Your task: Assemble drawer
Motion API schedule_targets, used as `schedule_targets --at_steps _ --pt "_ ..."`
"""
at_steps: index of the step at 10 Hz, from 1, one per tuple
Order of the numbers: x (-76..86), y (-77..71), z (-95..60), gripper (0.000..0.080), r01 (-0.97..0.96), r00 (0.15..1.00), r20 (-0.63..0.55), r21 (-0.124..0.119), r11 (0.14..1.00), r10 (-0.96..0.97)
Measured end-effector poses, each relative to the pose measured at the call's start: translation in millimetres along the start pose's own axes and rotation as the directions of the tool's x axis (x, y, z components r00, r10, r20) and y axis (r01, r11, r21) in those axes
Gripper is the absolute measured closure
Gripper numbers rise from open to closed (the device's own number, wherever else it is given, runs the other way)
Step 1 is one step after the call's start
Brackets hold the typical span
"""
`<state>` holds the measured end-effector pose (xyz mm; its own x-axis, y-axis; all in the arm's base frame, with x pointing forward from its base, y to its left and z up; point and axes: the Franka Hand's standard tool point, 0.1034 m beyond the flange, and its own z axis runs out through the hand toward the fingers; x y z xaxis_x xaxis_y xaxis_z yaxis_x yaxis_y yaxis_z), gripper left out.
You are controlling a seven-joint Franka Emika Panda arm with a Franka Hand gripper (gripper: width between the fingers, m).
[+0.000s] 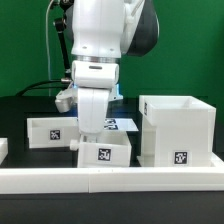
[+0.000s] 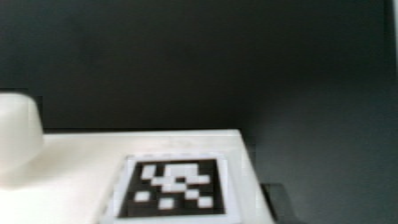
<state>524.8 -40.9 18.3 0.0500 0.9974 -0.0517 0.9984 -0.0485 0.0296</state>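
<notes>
The drawer's large cube-like casing stands on the exterior view's right, its tag low on the front. One small open-topped box sits on the left. The second small box sits at the front middle, tag facing the camera. My gripper reaches straight down onto this box's back left rim. In the wrist view a white face with a tag fills the near part, and one dark finger shows right beside its edge. The other finger is hidden, so the jaw gap is not visible.
The marker board lies flat behind the middle box. A low white rail edges the table's front. A white rounded shape shows at the edge of the wrist view. A green wall is behind.
</notes>
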Motion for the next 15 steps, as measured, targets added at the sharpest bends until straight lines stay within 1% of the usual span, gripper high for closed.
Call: schedule_targets --at_steps 2,4,5,6,7,9,10,11,13,14,15 --pt "5.1 5.7 -1.0 0.0758 0.008 1.000 -0.001 0.004 1.000 -0.008" --pt "3.5 4.0 0.4 0.0758 0.005 1.000 -0.001 0.008 1.000 -0.005" --pt "3.2 2.6 0.9 0.0758 0.005 1.000 0.000 0.018 1.000 -0.004" --pt "3.1 2.5 1.2 0.0758 0.005 1.000 0.002 0.039 0.999 -0.005" --pt "5.1 7.0 0.7 0.0758 0.008 1.000 0.001 0.035 0.999 -0.008" --pt "9.7 10.9 -1.2 0.0758 0.012 1.000 -0.002 0.028 1.000 -0.012" --pt "10.4 11.1 -1.4 0.0758 0.015 1.000 -0.003 0.027 1.000 -0.015" --pt "6.6 11.0 -1.1 0.0758 0.010 1.000 -0.002 0.028 1.000 -0.010" --pt "8.2 10.1 -0.1 0.0758 0.023 1.000 -0.007 0.030 0.999 -0.023" --pt "-6.1 9.5 1.1 0.0758 0.044 0.998 -0.039 0.031 0.999 -0.043" --pt "-7.3 9.0 1.9 0.0758 0.026 0.998 -0.049 0.032 0.999 -0.024"
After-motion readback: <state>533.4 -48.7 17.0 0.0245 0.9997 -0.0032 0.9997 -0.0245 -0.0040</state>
